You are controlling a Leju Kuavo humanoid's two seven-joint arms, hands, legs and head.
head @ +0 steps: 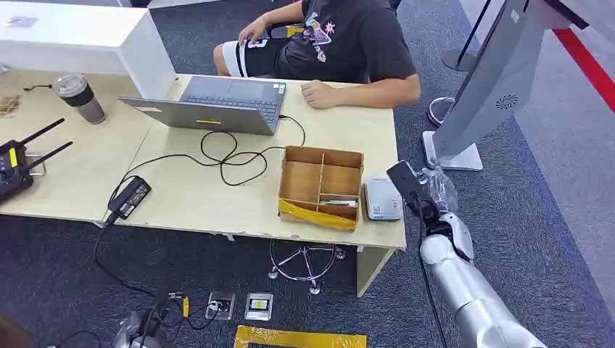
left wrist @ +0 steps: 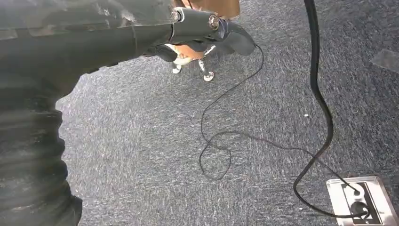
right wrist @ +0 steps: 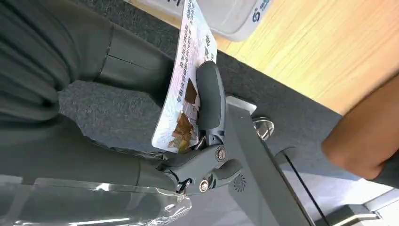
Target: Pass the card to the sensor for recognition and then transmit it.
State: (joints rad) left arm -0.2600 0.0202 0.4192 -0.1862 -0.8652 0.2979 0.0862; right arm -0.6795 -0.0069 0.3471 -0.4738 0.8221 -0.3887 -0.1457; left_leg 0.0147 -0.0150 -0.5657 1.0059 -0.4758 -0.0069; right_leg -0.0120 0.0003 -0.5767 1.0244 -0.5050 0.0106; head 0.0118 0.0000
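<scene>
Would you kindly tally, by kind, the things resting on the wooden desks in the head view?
Laptop: 1
Divided cardboard box: 1
Card sensor: 1
Power adapter: 1
Lidded tumbler: 1
Black remote with antennas: 1
Total: 6

the card [right wrist: 188, 80] is a thin, pale laminated rectangle printed with small text and brown picture patches. it is pinched on edge in the right hand [right wrist: 207, 141], a dark finger [right wrist: 210, 99] lying across its printed face, its far end reaching toward the sensor [right wrist: 230, 16]. the sensor [head: 381, 198] is a flat, grey-white box with rounded corners, lying near the right edge of the wooden surface [head: 217, 196], just beside a cardboard box [head: 321, 187]. the card is off that edge, close to the sensor; contact cannot be told.
</scene>
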